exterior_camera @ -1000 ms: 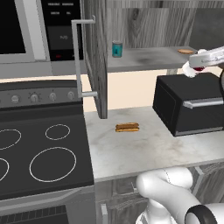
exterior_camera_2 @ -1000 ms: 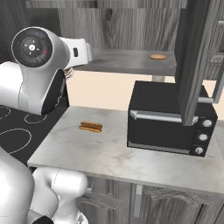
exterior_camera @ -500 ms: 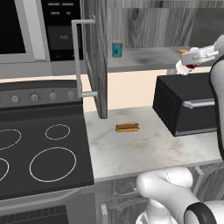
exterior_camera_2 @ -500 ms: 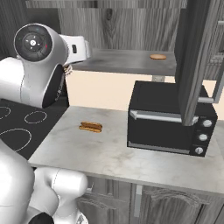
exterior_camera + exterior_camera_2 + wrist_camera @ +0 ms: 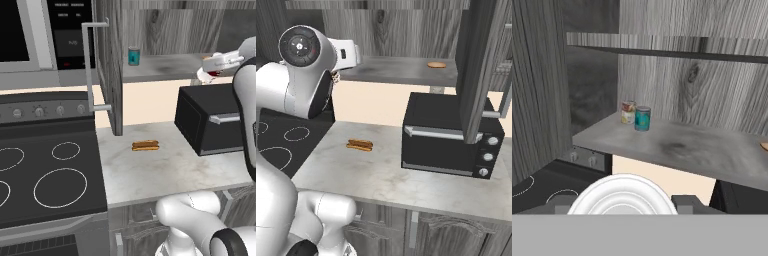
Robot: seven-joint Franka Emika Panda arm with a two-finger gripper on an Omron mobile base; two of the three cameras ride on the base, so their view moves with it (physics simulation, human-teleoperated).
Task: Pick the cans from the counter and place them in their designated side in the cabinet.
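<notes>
My gripper (image 5: pixel 209 75) hangs at the right, level with the cabinet shelf (image 5: pixel 165 67) and above the black oven (image 5: pixel 210 120). It is shut on a can; a bit of red shows under the hand. In the hand view the held can's round pale top (image 5: pixel 622 192) sits between my fingertips. A teal can (image 5: pixel 133 56) stands at the shelf's left end, seen in the hand view as the teal can (image 5: pixel 643 118). A second can with a red and white label (image 5: pixel 628 112) stands just behind it. The cabinet door (image 5: pixel 107 60) stands open.
A hot dog (image 5: pixel 145 145) lies on the marbled counter (image 5: pixel 165 175). The door's silver bar handle (image 5: pixel 90 65) juts out over the stovetop (image 5: pixel 45 175). A flat brown item (image 5: pixel 436 64) lies on the shelf's right part. The microwave (image 5: pixel 30 40) hangs at the left.
My gripper has carried the can a little to the left, along the front of the shelf. The arm's white link has swung into the right edge of the left base view.
</notes>
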